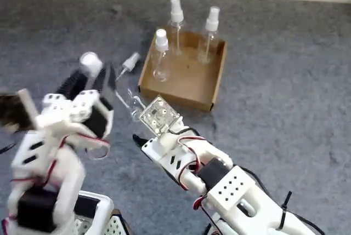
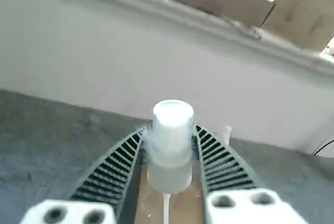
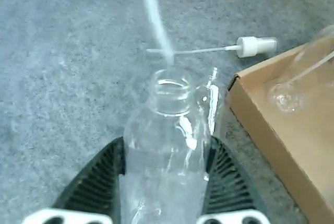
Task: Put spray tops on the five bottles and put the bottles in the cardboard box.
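- Your left claw (image 2: 170,132) is at the left of the tabletop (image 1: 285,109), raised. Its ribbed fingers (image 2: 112,174) are pinched on a spray top (image 2: 173,114), one on each side of the collar below the white cap. In the high view that held spray top (image 1: 90,62) sits left of the cardboard box.
- The thin dip tube (image 3: 153,10) of the held top hangs down, and its lower end is just above the mouth of the bottle in your other claw. You cannot tell whether it has entered the neck.
- A loose spray top (image 1: 130,62) lies on its side on the tabletop, between the left claw and the box's left wall. Its long tube is stretched out flat on the grey surface, and it is apart from both claws.
- Your right claw (image 3: 167,148) is near the middle, in front of the box's near left corner. It is closed on an open bottle (image 3: 169,109), gripping the clear body from both sides. The bottle has a bare neck and no top on it.
- A second clear shape (image 3: 211,98), bottle-like, shows just beside the held bottle. You cannot tell whether the two touch.
- The cardboard box (image 1: 211,90) sits on the tabletop right of centre, open side up.
- Three capped bottles stand upright in the box, each with a white spray top: a front-left bottle (image 1: 160,54), a back bottle (image 1: 176,24) and a right bottle (image 1: 209,32).
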`<state>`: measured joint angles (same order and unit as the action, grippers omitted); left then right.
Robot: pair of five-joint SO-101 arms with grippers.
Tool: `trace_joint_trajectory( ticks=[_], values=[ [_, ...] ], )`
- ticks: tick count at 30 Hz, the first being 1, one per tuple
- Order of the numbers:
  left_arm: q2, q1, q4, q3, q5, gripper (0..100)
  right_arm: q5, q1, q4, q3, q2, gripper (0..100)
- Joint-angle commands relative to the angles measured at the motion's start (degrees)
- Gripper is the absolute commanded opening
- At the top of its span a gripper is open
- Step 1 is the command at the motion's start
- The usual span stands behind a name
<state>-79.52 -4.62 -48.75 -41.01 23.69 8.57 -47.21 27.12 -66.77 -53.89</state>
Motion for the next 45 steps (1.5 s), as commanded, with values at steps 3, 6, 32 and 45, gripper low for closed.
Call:
trace_joint_trajectory(
  ticks=[3, 6, 32, 45],
  values=[
    [0.5, -2.3, 1.6, 3.3, -0.4, 0, -0.2, -1.2, -1.4, 0.5, -1.7, 0.4],
    [0.2, -2.6, 1.7, 0.7, -0.4, 0, -0.2, -1.1, -1.4, 0.5, -1.7, 0.4],
    [-0.7, -0.3, 1.7, -10.3, 3.3, 0, -0.4, 1.5, -1.5, 0.6, -1.7, 0.4],
    [-9.7, 2.3, 0.5, -3.6, 0.8, 0, -0.4, 1.5, -1.5, 0.4, -1.7, 0.4]
  ],
)
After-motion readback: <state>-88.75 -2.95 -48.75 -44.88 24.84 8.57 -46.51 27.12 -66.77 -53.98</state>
